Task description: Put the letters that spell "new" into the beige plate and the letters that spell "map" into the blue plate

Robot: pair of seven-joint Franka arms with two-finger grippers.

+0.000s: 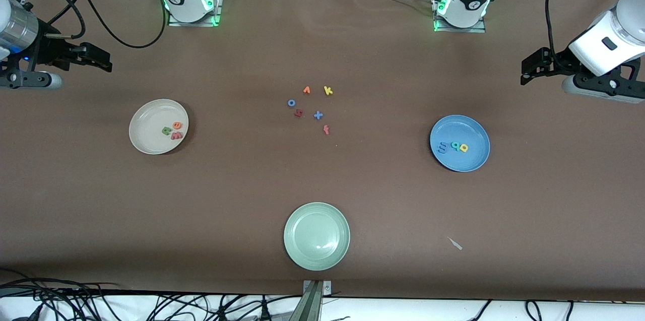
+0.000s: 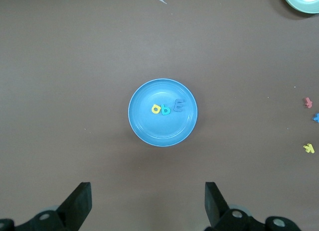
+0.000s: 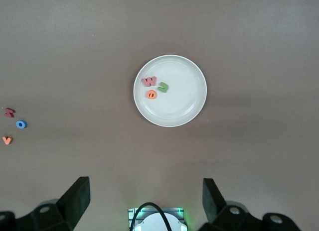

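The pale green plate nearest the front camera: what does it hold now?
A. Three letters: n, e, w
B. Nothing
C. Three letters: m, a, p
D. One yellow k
B. The pale green plate shows only its bare surface, and the yellow k lies on the table among the loose letters.

Pale green plate (image 1: pixel 316 236) nearest front camera; six stray letters (image 1: pixel 310 108) mid-table.

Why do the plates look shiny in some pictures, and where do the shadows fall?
Front view: soft glare on the pale green plate, and a darker shadow band near the table's lower edge. Left wrist view: even light, with a faint sheen on the blue plate rim. Right wrist view: the beige plate casts a faint shadow on the table.
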